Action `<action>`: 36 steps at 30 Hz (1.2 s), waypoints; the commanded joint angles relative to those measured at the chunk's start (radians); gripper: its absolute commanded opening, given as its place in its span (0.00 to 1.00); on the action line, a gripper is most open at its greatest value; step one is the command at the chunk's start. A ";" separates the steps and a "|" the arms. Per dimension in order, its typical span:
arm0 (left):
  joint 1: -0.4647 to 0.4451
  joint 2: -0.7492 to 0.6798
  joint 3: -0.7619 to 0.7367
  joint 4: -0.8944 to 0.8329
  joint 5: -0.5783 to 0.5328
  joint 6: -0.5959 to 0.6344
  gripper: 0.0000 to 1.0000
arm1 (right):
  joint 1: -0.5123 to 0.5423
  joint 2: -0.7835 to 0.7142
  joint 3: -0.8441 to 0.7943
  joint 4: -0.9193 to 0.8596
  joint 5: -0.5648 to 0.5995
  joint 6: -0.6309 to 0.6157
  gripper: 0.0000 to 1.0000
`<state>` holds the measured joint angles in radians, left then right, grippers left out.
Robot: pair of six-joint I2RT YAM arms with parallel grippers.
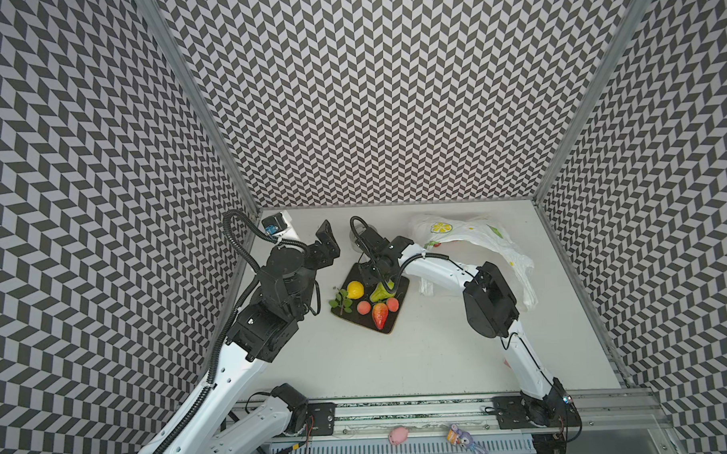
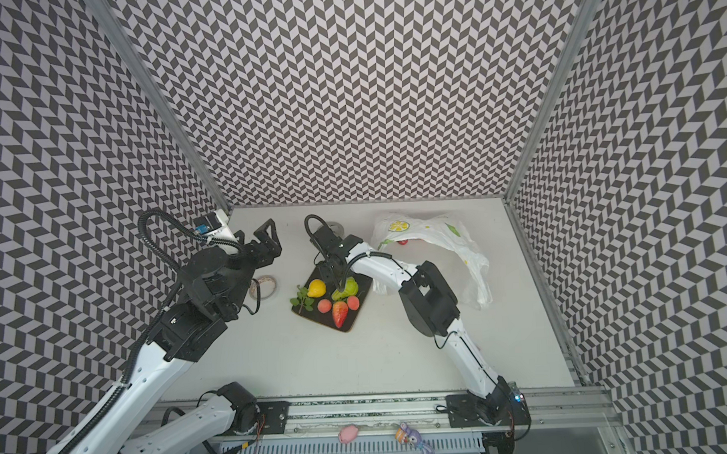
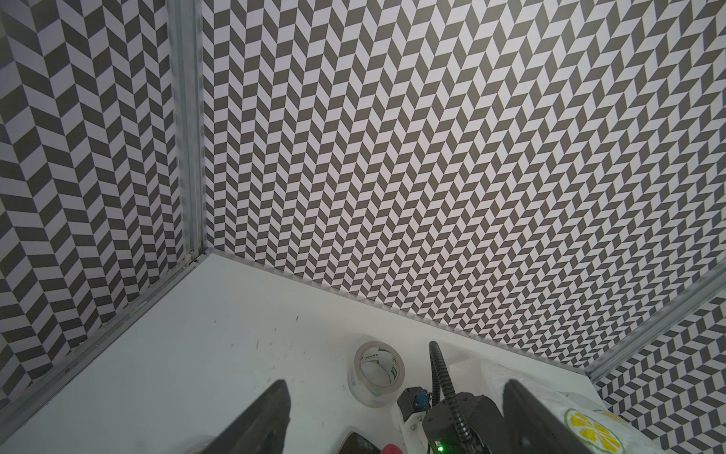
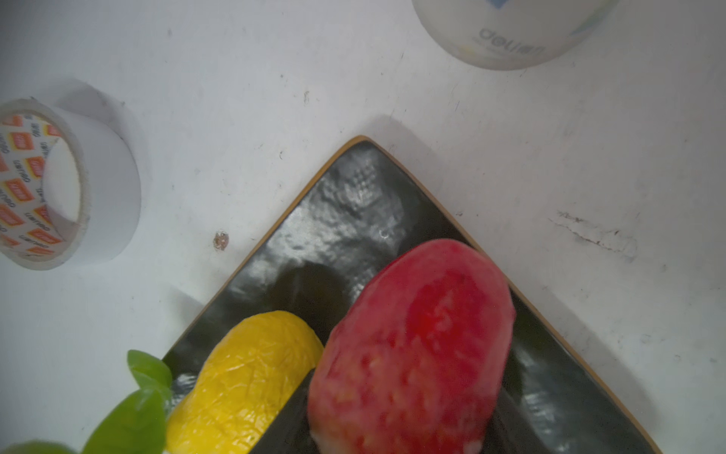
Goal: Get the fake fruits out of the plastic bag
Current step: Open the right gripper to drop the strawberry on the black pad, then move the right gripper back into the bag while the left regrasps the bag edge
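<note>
- Right gripper [image 1: 374, 279] hangs low over the black plate [image 1: 388, 330], its jaws pinching a red strawberry [image 4: 412, 342] by its sides. The wrist view shows the fruit just above the plate, beside the lemon [image 4: 243, 385].
- Left gripper [image 3: 396, 383] stands spread wide and empty, raised near the table's far left corner.
- The lemon, a green pear [image 1: 381, 294], two peaches [image 1: 364, 307] and a second strawberry [image 1: 380, 315] lie on the plate.
- The plastic bag [image 1: 470, 236] slumps at the far right, its near-left end almost reaching the plate. A red spot [image 2: 402, 242] at its mouth may be fruit or print; I cannot tell.
- The fruits look light, hollow, glossy and rounded, so likely to slip out: grip gently across the widest middle.
- The bag film looks thin and floppy; pinch a handle or the rim to hold the mouth open.
</note>
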<state>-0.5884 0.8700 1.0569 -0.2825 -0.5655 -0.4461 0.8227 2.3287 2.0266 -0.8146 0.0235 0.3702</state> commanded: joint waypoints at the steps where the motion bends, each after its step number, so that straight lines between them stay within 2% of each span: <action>1: 0.006 -0.001 0.001 -0.006 0.003 -0.016 0.85 | 0.005 0.033 0.022 0.005 0.000 -0.013 0.45; 6: 0.006 0.003 0.009 -0.009 0.008 -0.009 0.85 | 0.008 0.040 0.022 0.009 -0.007 -0.015 0.51; 14: 0.006 0.013 0.018 -0.009 0.019 -0.005 0.85 | 0.012 0.004 0.075 -0.007 0.020 -0.017 0.74; 21: 0.006 0.023 0.032 -0.009 0.039 -0.003 0.85 | 0.012 -0.082 0.172 -0.053 0.047 -0.020 0.78; 28: 0.007 0.039 0.041 0.001 0.087 0.006 0.85 | 0.013 -0.330 0.094 -0.059 0.028 -0.033 0.75; 33: 0.008 0.072 0.032 -0.002 0.183 0.023 0.85 | 0.015 -0.618 -0.129 -0.004 0.002 -0.045 0.71; 36: 0.008 0.072 0.007 0.035 0.263 0.030 0.86 | 0.015 -0.823 -0.321 0.066 0.049 -0.054 0.70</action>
<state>-0.5880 0.9409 1.0653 -0.2794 -0.4007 -0.4236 0.8303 1.6764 1.8576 -0.7788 0.0422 0.3359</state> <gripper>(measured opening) 0.855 0.698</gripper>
